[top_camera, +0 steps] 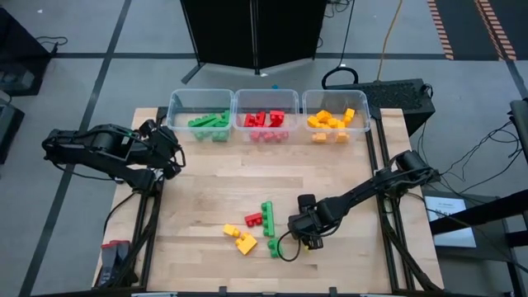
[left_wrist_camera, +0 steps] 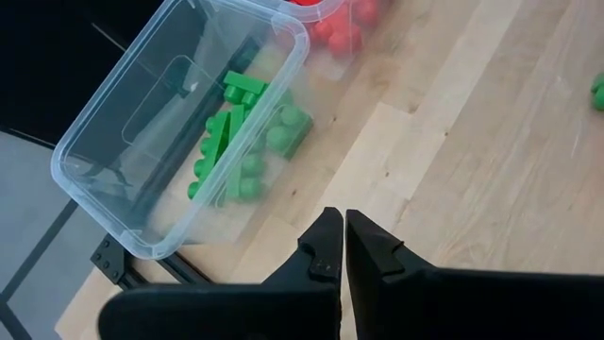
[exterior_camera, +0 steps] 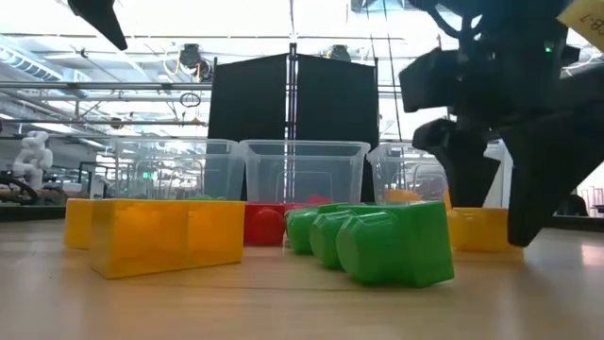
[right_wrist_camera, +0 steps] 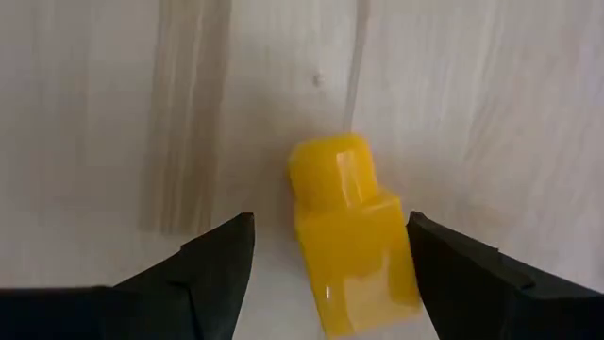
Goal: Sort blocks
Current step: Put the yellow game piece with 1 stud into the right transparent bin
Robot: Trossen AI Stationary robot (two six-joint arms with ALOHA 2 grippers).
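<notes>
A small yellow block (right_wrist_camera: 351,231) lies on the wooden table near its front right, one stud pointing away from the camera. My right gripper (right_wrist_camera: 330,274) hangs over it, open, pointing down, one finger on each side of the block (top_camera: 311,244). In the low view the gripper (exterior_camera: 500,203) stands in front of that yellow block (exterior_camera: 477,229). More loose blocks lie to its left: green (top_camera: 267,216), red (top_camera: 255,219), yellow (top_camera: 246,242). My left gripper (left_wrist_camera: 343,241) is shut and holds nothing, raised at the far left (top_camera: 171,150).
Three clear bins stand in a row at the far edge: one with green blocks (top_camera: 200,115), one with red (top_camera: 266,115), one with yellow (top_camera: 334,115). Another green block (top_camera: 273,247) and a yellow one (top_camera: 233,232) lie near the front. Bare wood lies mid-table.
</notes>
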